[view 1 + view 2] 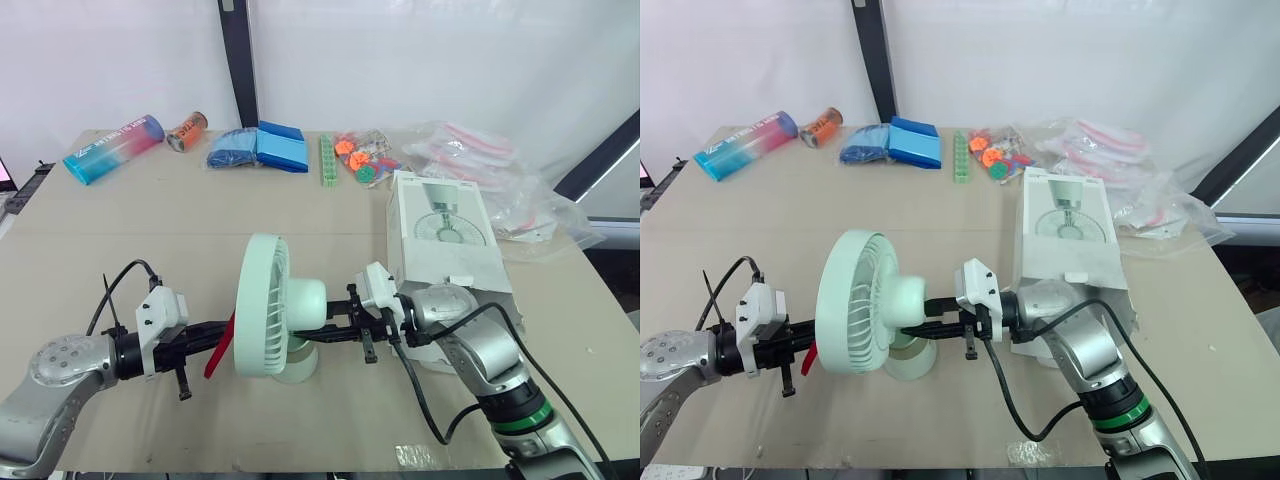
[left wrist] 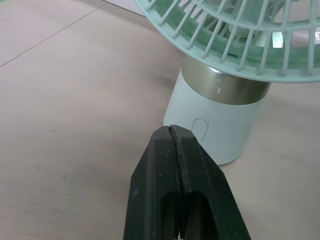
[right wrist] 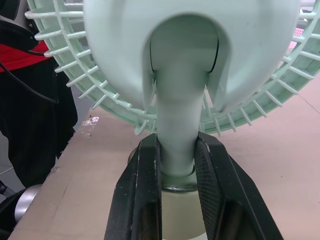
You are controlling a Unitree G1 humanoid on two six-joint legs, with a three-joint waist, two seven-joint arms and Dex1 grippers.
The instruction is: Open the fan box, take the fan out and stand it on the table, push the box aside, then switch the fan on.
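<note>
The pale green fan (image 1: 268, 308) stands upright on the table at the front middle, its grille facing my left arm. My right gripper (image 3: 177, 147) is shut on the fan's neck just above the round base (image 1: 296, 362), one finger (image 3: 142, 175) on each side. My left gripper (image 2: 173, 131) is shut with nothing in it. Its tip sits just short of the base, close to the small oval button (image 2: 200, 129). The white fan box (image 1: 446, 238) lies flat to the right of the fan, beside my right arm.
Along the table's far edge lie a blue-pink tube (image 1: 112, 148), a can (image 1: 187, 130), blue packets (image 1: 258, 148), a green strip (image 1: 326, 160), orange toys (image 1: 362, 157) and plastic bags (image 1: 490, 165). The table's front edge is just below both arms.
</note>
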